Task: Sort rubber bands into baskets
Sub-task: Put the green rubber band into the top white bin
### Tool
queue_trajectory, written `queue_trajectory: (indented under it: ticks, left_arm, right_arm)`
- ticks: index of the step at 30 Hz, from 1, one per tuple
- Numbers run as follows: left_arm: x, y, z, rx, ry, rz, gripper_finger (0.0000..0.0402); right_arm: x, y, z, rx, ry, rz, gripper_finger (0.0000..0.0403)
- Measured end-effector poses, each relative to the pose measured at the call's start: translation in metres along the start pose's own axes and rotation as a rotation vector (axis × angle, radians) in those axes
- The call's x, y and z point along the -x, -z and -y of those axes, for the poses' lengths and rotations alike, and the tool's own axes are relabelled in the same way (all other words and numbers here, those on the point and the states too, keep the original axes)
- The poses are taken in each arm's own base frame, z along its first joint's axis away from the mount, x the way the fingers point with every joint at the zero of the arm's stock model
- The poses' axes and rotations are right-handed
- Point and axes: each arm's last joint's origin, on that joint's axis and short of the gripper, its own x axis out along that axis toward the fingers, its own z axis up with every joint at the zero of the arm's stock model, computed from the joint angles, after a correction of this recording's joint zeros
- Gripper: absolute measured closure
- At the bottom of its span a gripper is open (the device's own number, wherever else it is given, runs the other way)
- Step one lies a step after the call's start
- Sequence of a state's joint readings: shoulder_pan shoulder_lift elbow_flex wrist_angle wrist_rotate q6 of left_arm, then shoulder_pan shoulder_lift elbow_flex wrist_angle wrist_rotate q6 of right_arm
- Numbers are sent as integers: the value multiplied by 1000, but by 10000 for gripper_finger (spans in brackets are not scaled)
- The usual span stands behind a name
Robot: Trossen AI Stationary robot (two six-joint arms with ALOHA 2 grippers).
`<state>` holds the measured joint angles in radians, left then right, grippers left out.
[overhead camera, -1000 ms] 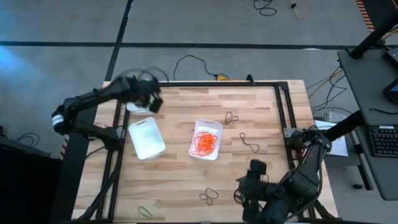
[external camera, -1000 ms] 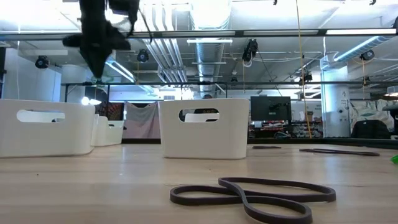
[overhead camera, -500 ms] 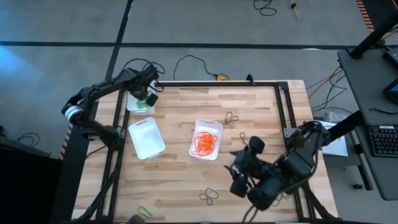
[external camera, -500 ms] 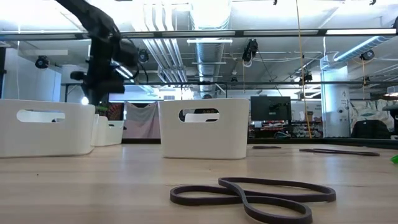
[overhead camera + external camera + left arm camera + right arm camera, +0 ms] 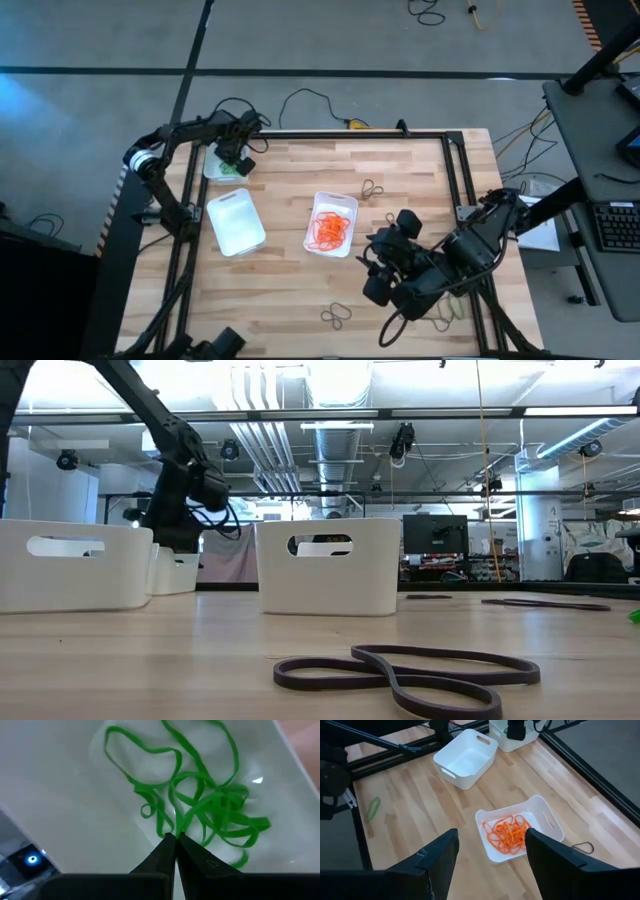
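A pale wooden table [image 5: 300,290] sits on a grey floor strewn with cables. In the high view, the left gripper [image 5: 238,160] has dropped over the far-left basket [image 5: 214,169], while the right gripper [image 5: 378,268] has swung in from the near edge to hover beside the basket of orange bands [image 5: 331,223]; the middle basket [image 5: 236,221] is empty, and dark bands [image 5: 336,317] lie loose on the wood. At table height, the left arm now stands behind the baskets, a dark band [image 5: 410,672] in front. The left wrist view shows its fingertips [image 5: 165,847] pinched shut on a green band [image 5: 172,827] over the green pile [image 5: 215,812], so release appears next. The right wrist view shows wide, empty fingers [image 5: 437,857], probably ready for another pick, and a green band [image 5: 373,807] still unsorted.
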<state>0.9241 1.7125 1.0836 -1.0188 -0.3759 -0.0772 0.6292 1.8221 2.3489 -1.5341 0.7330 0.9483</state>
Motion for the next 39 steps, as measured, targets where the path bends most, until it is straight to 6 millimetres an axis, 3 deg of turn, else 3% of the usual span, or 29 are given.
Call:
queue_trajectory:
  ticks: [5,11,15,20,24,28,32,39]
  left_arm:
    - [-5,-4,2,-56,1,2,388]
    - [-3,-3,1,-86,2,9,329]
    - [14,4,-5,-43,50,55,277]
    - [54,21,-20,53,113,178,222]
    - [89,46,-26,65,238,276,203]
    - [125,81,-18,58,509,395,204]
    - [160,118,0,10,835,476,218]
    - [195,190,44,-177,930,528,246]
  right_arm:
    - [-1,-1,0,-10,1,1,182]
    - [-2,-2,1,-13,4,2,182]
    - [-2,-2,1,-7,2,3,182]
    - [-2,-2,1,20,3,3,182]
    - [-2,-2,1,35,3,2,182]
    - [-4,-1,-1,59,6,-2,182]
    - [-5,1,-3,85,3,-9,182]
    - [-4,1,-3,89,0,-11,182]
